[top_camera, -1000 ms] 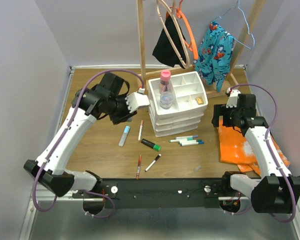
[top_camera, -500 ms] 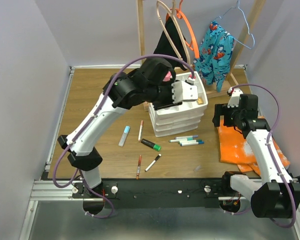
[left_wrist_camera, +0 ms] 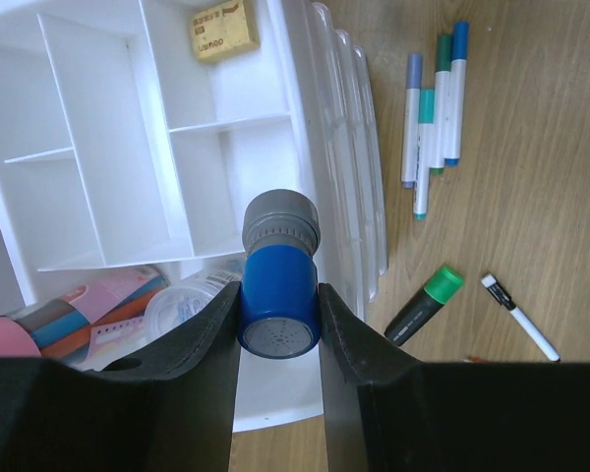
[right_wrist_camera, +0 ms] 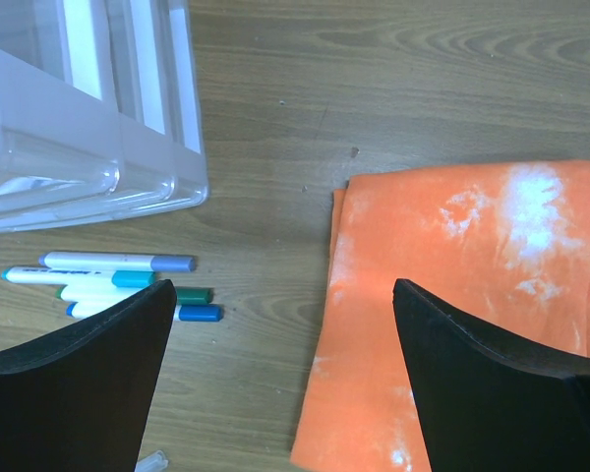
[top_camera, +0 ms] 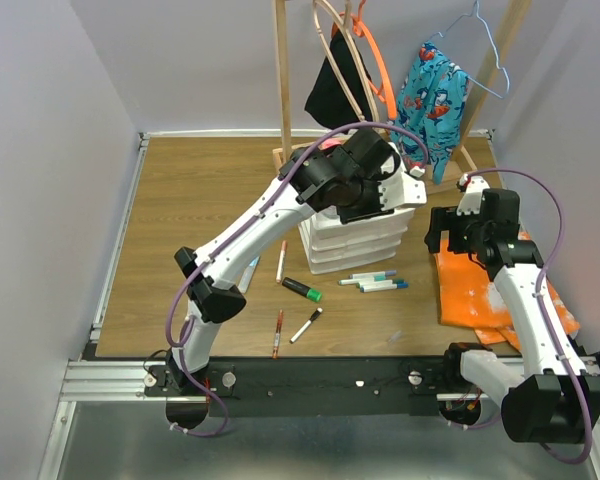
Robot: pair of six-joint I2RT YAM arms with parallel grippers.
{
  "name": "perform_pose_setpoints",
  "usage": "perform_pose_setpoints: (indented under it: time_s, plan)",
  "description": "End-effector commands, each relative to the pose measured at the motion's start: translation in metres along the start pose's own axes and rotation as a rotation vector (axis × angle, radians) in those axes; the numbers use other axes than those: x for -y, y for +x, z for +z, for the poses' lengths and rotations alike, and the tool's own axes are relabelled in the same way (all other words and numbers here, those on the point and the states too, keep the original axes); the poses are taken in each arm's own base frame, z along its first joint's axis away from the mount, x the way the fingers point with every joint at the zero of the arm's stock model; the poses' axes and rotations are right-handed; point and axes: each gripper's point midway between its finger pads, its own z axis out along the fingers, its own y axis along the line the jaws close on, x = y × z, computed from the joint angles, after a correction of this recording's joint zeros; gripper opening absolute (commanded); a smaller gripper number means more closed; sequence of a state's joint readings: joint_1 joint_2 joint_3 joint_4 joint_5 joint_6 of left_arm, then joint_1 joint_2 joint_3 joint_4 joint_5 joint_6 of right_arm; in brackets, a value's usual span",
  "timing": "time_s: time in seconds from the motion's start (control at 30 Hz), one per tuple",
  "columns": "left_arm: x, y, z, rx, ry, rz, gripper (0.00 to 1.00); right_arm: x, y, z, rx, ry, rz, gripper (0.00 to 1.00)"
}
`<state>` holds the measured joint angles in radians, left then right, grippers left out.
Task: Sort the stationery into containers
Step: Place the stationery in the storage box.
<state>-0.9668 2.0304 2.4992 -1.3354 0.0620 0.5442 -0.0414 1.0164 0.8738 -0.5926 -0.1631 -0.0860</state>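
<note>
Left gripper point(left_wrist_camera: 278, 300) clamped on small blue-capped bottle point(left_wrist_camera: 279, 275), organiser tray point(left_wrist_camera: 231, 177) beyond fingertips; right gripper point(right_wrist_camera: 283, 295) spread wide, empty, pens point(right_wrist_camera: 118, 280) beside one finger, orange cloth point(right_wrist_camera: 452, 246) beneath the other.

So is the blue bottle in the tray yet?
No, out: the left claw grips the bottle over the tray, not released.

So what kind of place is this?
Likely a robot lab test cell: two white-and-black arms bolted to a metal rail, a walled-in wooden tabletop, and a staged white plastic drawer organiser.
</note>
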Motion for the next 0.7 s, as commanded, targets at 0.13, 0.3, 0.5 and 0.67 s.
perform_pose_setpoints:
  time_s: [0.13,0.3,0.5,0.67]
  plan:
    - [0.005,0.016,0.015,-0.1,0.008,-0.018,0.27,-0.004,0.005,-0.002,0.003,-0.021,0.016,0.99]
    - [0.001,0.021,0.028,-0.133,-0.007,-0.017,0.27,-0.004,0.005,-0.002,0.003,-0.023,0.017,0.99]
    - [-0.002,0.024,0.046,-0.156,-0.009,-0.02,0.29,-0.004,0.006,-0.002,0.003,-0.023,0.017,0.99]
    - [-0.011,0.018,0.052,-0.136,-0.057,-0.037,0.59,-0.004,0.005,-0.002,0.007,-0.019,0.018,0.99]
